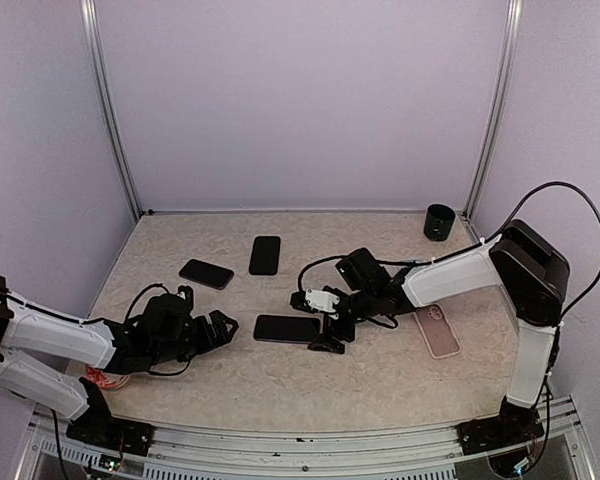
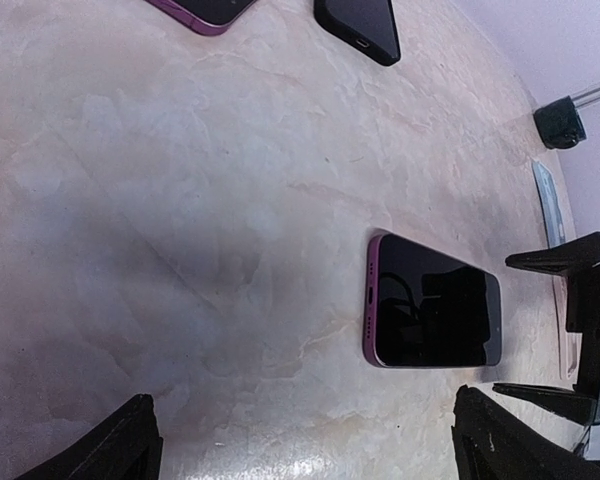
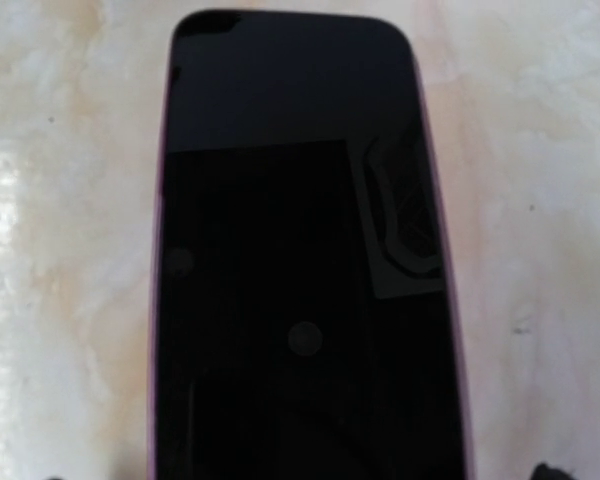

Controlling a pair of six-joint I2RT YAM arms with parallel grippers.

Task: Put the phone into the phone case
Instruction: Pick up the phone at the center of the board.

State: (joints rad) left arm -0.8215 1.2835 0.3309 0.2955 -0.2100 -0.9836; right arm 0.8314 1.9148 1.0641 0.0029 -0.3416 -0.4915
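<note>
The phone point(image 1: 285, 328) lies flat, screen up, in the middle of the table; it has a dark screen and a purple rim. My right gripper point(image 1: 321, 323) is open, with a jaw on each side of the phone's right end and a gap on both sides. In the right wrist view the phone point(image 3: 300, 260) fills the frame and only the fingertips point(image 3: 550, 470) peek in at the bottom. The pinkish phone case point(image 1: 438, 331) lies flat to the right, under the right forearm. My left gripper point(image 1: 220, 328) is open and empty, left of the phone point(image 2: 432, 315).
Two more phones lie farther back: a purple one point(image 1: 205, 273) and a black one point(image 1: 265, 255). A black cup point(image 1: 439, 221) stands at the back right corner. Walls close in the table on three sides.
</note>
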